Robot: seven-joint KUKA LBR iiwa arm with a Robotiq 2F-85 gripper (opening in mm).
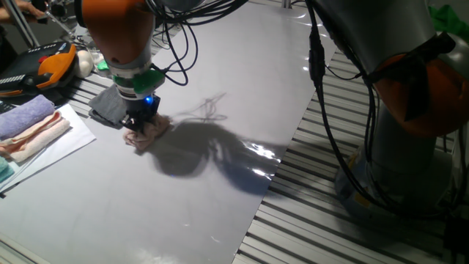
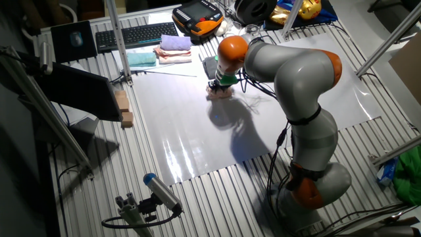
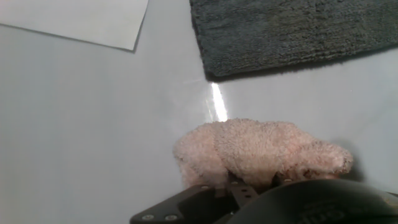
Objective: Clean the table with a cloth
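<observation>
Vertically down, end effector (image 1: pixel 141 126) seemingly clenching cloth (image 3: pixel 261 152) (bunched) on table (image 1: pixel 220 176).

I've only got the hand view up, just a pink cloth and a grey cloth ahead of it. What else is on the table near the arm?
Observer: A white sheet of paper lies beside the gripper, with folded lavender and peach towels on it.
Operator: Is the pink cloth down on the table?
Observer: Yes, the pink cloth sits bunched on the table right under the gripper.
Operator: How much table is left beyond it?
Observer: Most of the glossy sheet; the other fixed view shows the cloth near the end by the keyboard, with the sheet stretching away toward the arm's base.
</observation>
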